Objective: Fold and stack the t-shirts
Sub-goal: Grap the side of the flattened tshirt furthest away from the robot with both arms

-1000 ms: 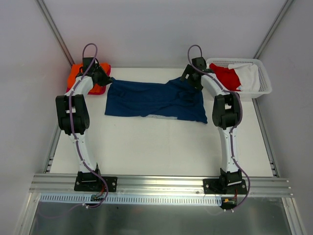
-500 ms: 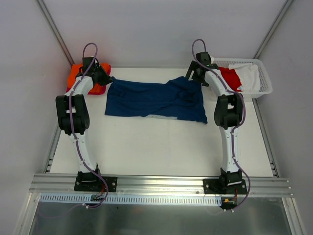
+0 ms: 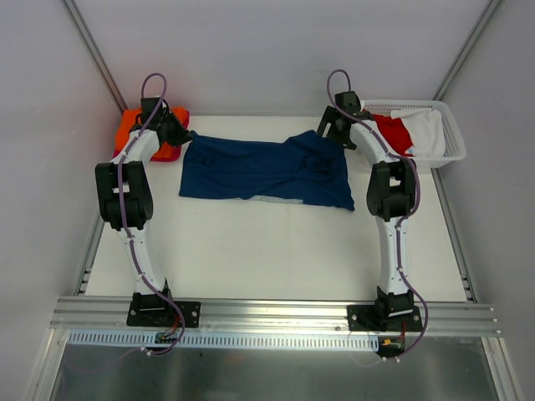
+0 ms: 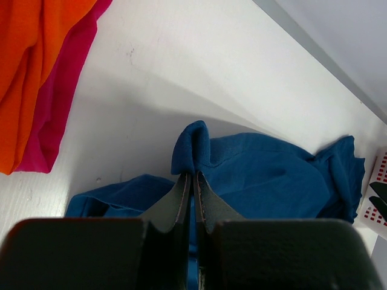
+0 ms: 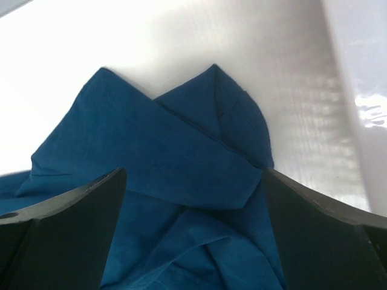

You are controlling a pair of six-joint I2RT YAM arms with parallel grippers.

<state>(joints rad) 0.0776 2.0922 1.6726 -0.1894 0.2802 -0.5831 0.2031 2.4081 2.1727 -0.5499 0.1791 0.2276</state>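
The navy blue t-shirt (image 3: 263,171) lies spread across the far half of the table, rumpled at its right end. My left gripper (image 3: 184,134) is at its far left corner. In the left wrist view that gripper (image 4: 195,176) is shut on a raised pinch of navy cloth (image 4: 272,175). My right gripper (image 3: 329,134) hovers over the shirt's far right corner. In the right wrist view it (image 5: 193,175) stands wide open, with the folded navy corner (image 5: 163,139) below and between its fingers (image 5: 78,205).
A folded orange t-shirt (image 3: 127,127) on a magenta-pink one (image 4: 60,103) sits at the far left corner. The white lattice basket (image 3: 451,150) at the far right holds a red t-shirt (image 3: 391,132) and a white one (image 3: 426,129). Walls close in behind.
My right gripper has lifted and drawn back a little toward the far right, off the shirt's corner. The left gripper and the navy shirt have stayed put.
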